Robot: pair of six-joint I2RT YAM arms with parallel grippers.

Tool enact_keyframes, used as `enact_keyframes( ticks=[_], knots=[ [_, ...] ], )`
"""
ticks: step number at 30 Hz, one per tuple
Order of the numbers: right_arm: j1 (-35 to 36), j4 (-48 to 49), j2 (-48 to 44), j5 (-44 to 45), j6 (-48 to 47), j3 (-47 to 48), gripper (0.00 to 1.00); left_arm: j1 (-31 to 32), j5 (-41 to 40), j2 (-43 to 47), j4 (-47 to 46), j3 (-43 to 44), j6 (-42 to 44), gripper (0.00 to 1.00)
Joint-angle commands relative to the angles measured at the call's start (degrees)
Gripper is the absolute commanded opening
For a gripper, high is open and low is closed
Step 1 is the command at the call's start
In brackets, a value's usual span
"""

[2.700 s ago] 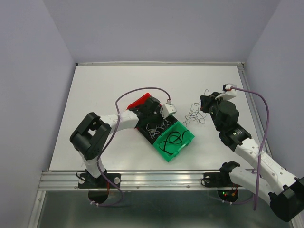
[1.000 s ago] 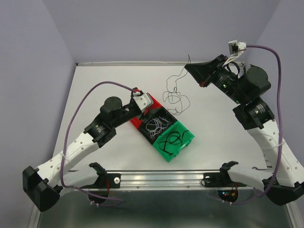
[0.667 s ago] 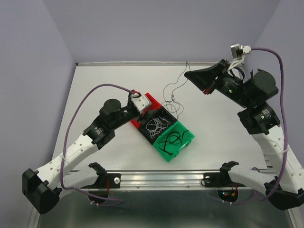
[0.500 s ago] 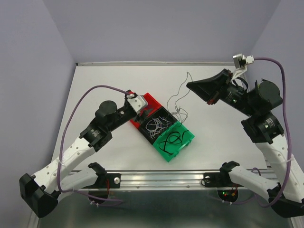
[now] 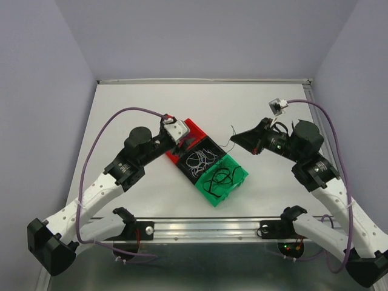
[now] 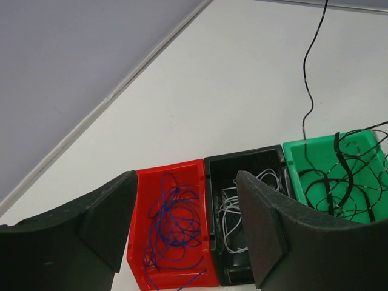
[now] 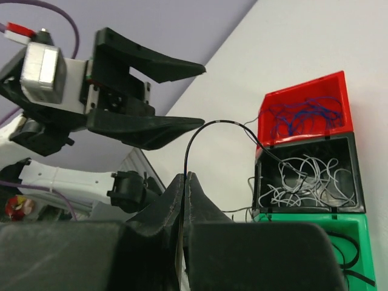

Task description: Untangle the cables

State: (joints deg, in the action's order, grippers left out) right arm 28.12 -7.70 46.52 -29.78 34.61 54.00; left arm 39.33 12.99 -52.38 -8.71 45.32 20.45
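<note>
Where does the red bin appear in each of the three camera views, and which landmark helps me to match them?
Top external: the red bin is just left of centre, at the far-left end of the row of bins.
Left wrist: low in the picture, left of centre.
Right wrist: upper right, the topmost bin.
Shared landmark: the black bin holding white cables, directly beside it in every view.

Lighting was bright and even, pretty flat, so the white counter (image 5: 151,109) only had faint soft shadows. Up close the left pincer (image 6: 186,179) looked a bit soft.
</note>
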Motion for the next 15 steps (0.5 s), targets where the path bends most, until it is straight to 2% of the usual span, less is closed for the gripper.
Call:
enact_keyframes(
  ticks=[1, 10, 15],
  knots=[
    [-0.17, 1.82, -1.35, 1.39, -1.65, -3.28, 0.01, -0.66, -0.51, 0.35, -2.36, -0.32, -0.23, 0.77],
    [-0.17, 1.64, -0.29, -0.36, -3.15, -12.75, 0.01, -3.38, 2.03, -0.7, -2.37, -0.23, -0.23, 0.77],
    [-0.17, -1.08, -0.73, 0.86, -3.49, -18.13, 0.01, -4.09, 7.3, -1.32, -1.49, -0.85, 0.82, 0.75]
  ],
)
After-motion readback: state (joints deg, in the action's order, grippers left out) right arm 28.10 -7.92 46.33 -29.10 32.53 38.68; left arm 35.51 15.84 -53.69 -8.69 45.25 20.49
